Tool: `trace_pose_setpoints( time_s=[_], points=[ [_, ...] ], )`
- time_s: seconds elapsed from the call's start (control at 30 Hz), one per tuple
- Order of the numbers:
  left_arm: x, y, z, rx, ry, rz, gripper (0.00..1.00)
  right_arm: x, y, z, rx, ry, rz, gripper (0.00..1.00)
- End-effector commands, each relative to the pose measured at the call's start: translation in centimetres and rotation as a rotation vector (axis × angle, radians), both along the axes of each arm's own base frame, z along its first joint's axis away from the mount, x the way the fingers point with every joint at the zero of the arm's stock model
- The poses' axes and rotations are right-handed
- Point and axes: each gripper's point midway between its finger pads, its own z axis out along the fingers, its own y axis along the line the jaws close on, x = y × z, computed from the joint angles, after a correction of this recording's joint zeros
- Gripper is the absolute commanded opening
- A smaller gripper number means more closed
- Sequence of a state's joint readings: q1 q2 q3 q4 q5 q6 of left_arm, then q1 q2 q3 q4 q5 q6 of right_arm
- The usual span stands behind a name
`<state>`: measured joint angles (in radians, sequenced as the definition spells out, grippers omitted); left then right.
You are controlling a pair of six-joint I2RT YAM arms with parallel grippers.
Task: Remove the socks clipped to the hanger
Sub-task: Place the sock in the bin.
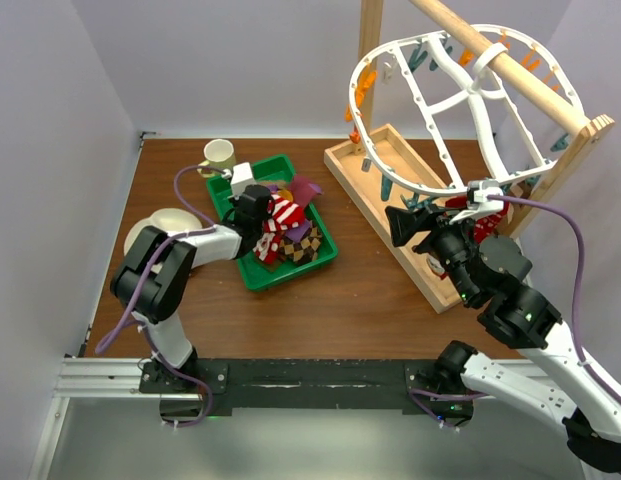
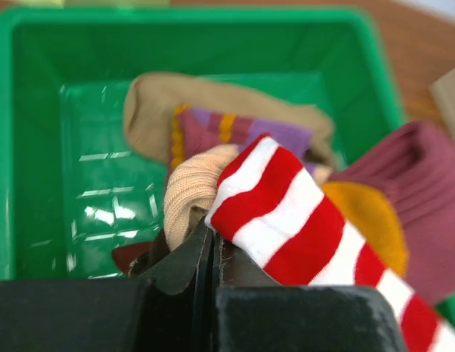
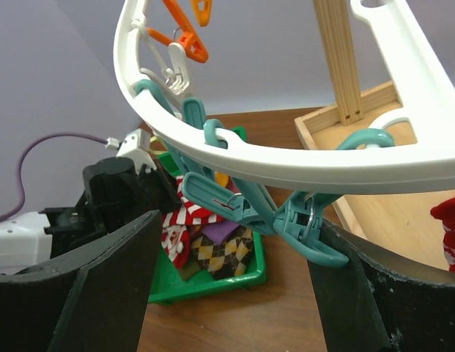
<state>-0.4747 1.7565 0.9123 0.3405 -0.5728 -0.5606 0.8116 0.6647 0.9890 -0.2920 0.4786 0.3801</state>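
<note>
Okay, socks are soft, light, floppy. Most lie in the tray, and one red sock hangs under the hanger. Pinch fabric near its top. Your left gripper is shut; your right gripper gapes wide, holding nothing.

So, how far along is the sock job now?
Done: several socks lie piled in the green tray. In hand: the left gripper is shut at the striped sock there; the right gripper stands open around the hanger rim, beside teal clips. Left: one red sock apparently hangs near that rim.
</note>
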Motion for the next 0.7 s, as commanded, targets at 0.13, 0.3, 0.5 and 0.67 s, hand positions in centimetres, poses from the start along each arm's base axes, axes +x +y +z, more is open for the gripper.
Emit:
trace_pose_setpoints(
  time_s=[0.13, 0.3, 0.5, 0.67],
  points=[
    [0.0, 2.5, -0.2, -0.024, 0.035, 0.116, 0.0, -0.6, -0.4, 2.5, 0.029, -0.052, 0.01, 0.81],
    [0.1, 2.5, 1.5, -0.025, 0.003, 0.105, 0.0, -0.4, -0.2, 2.5, 0.026, -0.049, 0.011, 0.81],
    [-0.3, 3.5, 4.9, -0.01, -0.058, 0.123, 0.0, -0.5, -0.3, 2.7, 0.028, -0.053, 0.01, 0.82],
    [-0.5, 4.1, 6.5, 0.008, -0.082, 0.128, 0.13, -0.5, -0.4, 2.9, 0.032, -0.057, 0.01, 0.82]
  ],
)
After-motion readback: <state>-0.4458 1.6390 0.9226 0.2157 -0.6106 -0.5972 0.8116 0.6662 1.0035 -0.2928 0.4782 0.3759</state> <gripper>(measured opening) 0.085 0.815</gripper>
